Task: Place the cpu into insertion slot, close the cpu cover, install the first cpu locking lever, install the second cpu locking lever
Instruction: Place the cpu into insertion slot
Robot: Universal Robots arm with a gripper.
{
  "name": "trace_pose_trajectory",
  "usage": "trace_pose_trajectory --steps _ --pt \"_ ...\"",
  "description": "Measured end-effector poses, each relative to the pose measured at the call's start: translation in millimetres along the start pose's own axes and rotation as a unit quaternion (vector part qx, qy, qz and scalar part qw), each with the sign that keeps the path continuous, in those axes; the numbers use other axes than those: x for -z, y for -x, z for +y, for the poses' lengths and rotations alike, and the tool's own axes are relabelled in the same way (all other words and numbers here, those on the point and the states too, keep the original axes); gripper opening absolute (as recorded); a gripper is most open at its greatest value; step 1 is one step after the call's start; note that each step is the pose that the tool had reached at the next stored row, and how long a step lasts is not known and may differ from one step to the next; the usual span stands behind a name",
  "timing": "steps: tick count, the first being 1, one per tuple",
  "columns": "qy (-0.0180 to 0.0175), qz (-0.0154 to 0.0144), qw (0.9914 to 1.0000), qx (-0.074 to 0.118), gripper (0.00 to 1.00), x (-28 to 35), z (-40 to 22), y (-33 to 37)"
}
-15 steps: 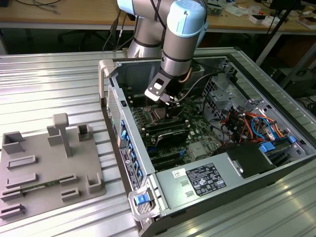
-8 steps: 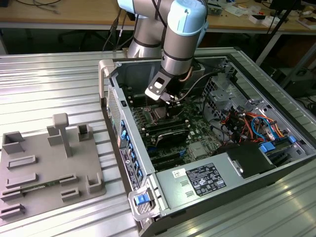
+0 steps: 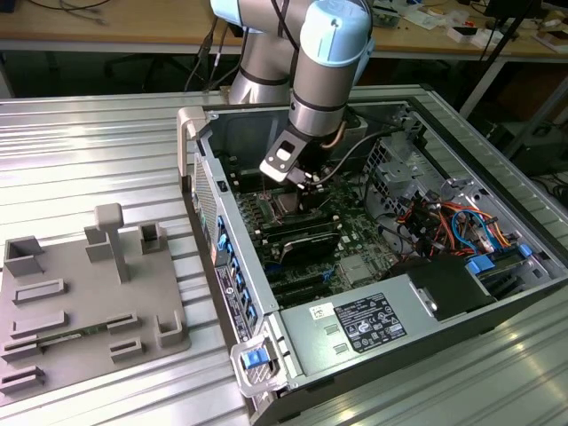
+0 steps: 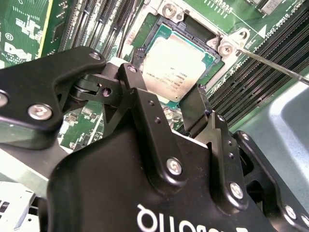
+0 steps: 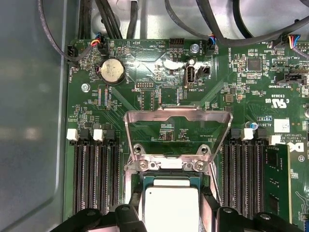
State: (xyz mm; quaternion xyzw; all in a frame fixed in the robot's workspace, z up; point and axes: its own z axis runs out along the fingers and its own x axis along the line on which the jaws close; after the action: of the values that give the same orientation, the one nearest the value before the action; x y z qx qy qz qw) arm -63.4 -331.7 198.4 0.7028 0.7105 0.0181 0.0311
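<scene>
The cpu is a flat square chip with a silvery top, lying level in the insertion slot on the green motherboard. My gripper straddles it, one black finger over each of two opposite edges, open just above the chip. In the first wrist view the cpu sits between the fingertips of the gripper. The cpu cover, a thin silver frame, stands swung up and open beyond the slot. A thin metal locking lever sticks out unlatched beside the socket. The exterior view has the gripper low inside the computer case.
Long black memory slots flank the socket on both sides, one holding a memory stick. Cables hang over the board's far edge. The open case rests on a ribbed metal table, with a grey fixture plate at the exterior view's left.
</scene>
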Motion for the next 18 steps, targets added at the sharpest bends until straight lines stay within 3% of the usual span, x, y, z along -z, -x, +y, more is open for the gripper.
trace_pose_trajectory --steps 11,18 --pt "0.0000 0.0004 1.00000 0.000 0.56 -0.6 1.6 0.0" --pt "-0.0001 0.0014 1.00000 -0.001 0.56 -1.1 -1.2 0.0"
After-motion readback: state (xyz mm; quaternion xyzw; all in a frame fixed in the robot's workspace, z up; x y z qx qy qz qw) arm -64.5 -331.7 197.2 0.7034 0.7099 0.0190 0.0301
